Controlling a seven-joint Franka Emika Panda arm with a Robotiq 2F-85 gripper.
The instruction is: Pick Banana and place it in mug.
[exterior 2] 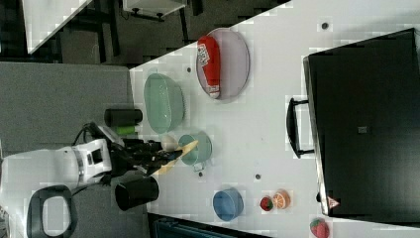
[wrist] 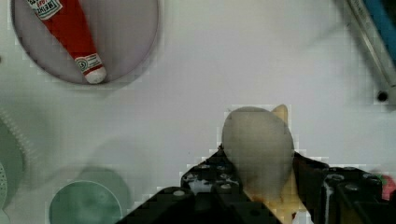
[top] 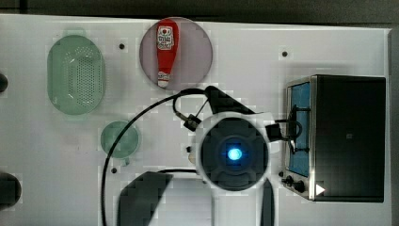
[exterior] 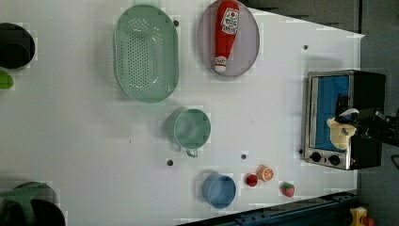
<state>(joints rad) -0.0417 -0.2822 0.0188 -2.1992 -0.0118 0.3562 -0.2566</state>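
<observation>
banana [wrist: 258, 149] pale yellow, cream-white rounded end, clamped between the gripper [wrist: 261, 179] fingers, held up off the table. mug [exterior: 192, 128] translucent teal, stub handle, standing apart from the banana in the wrist view. left view shows strawberry [exterior: 287, 189] and orange slice [exterior: 265, 173]; top view doesn't. ketchup bottle [top: 165, 52] label unreadable.

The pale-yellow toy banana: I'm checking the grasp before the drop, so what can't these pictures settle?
- Banana, wrist view: lower end hidden between the gripper fingers.
- Translucent teal mug, top view: a black cable crosses it.
- Mug, wrist view: cut off by the edge.
</observation>
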